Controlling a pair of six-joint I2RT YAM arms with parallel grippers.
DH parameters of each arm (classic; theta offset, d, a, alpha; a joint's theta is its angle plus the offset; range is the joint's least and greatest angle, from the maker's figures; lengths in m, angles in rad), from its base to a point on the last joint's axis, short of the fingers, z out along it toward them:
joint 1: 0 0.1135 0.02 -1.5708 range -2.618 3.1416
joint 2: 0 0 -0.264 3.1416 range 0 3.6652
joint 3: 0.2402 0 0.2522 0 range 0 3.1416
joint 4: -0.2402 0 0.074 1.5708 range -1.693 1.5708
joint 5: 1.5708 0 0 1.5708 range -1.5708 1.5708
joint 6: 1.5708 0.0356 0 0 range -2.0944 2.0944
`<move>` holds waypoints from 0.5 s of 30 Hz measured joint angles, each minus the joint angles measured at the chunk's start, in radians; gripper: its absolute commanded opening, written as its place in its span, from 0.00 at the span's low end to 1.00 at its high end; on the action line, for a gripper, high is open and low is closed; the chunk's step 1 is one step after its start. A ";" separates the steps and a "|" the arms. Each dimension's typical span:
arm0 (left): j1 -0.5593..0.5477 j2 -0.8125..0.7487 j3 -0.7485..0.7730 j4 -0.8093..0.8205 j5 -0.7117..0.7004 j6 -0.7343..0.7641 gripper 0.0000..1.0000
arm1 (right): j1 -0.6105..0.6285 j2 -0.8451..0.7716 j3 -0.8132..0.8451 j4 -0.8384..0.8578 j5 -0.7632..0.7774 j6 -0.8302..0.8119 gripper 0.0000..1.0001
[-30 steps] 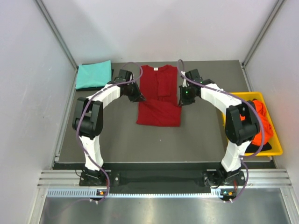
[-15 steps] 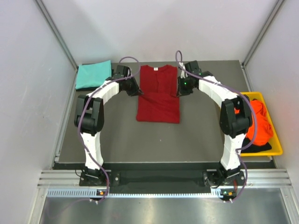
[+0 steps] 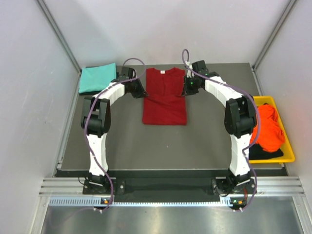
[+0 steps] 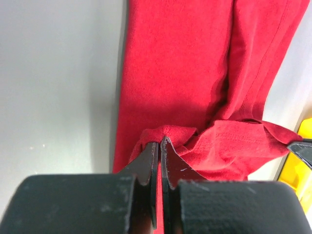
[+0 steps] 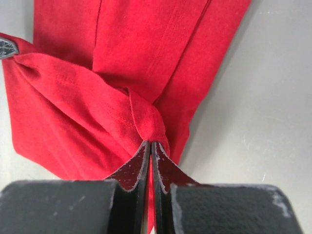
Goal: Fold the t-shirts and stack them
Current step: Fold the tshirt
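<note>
Four tees, one of each colour. Nearest, at the right, the orange t-shirt (image 3: 267, 127) lies crumpled over the black t-shirt (image 3: 265, 154) in the yellow bin (image 3: 273, 160). Mid-bench (image 3: 195, 141), the dark red t-shirt (image 3: 165, 105) lies with its long axis near-to-far, collar at the far end. The left hand (image 4: 160, 146) and right hand (image 5: 150, 146) each clamp a bunch of its cloth, one at either side edge. Far left sits the folded teal t-shirt (image 3: 97, 78)

The red t-shirt (image 3: 165, 100) at the middle of the far edge is a plain dark red. The teal t-shirt (image 3: 97, 78) in the far left corner is plain too. By the right edge, a yellow bin (image 3: 289, 146) holds a bright orange t-shirt (image 3: 268, 126) and a black t-shirt (image 3: 265, 153). The tabletop (image 3: 170, 141) is dark grey. The left arm (image 3: 95, 151) and right arm (image 3: 239, 153) are white with black joints.
</note>
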 measured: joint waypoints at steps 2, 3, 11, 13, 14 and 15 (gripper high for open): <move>0.001 0.006 0.008 0.006 0.000 0.000 0.00 | -0.005 0.016 0.013 0.003 -0.004 0.000 0.00; 0.002 0.011 0.013 0.010 0.000 0.000 0.00 | -0.008 0.024 0.016 0.006 -0.005 0.000 0.00; 0.006 0.045 0.022 0.053 -0.002 0.000 0.00 | -0.030 0.058 0.035 0.025 -0.015 0.003 0.00; 0.006 0.059 0.029 0.055 -0.002 0.000 0.00 | -0.034 0.071 0.047 0.031 -0.019 0.003 0.00; 0.006 0.065 0.034 0.054 -0.003 0.000 0.00 | -0.035 0.077 0.053 0.036 -0.021 0.004 0.00; 0.006 0.069 0.036 0.054 -0.009 0.000 0.00 | -0.036 0.084 0.060 0.039 -0.023 0.004 0.00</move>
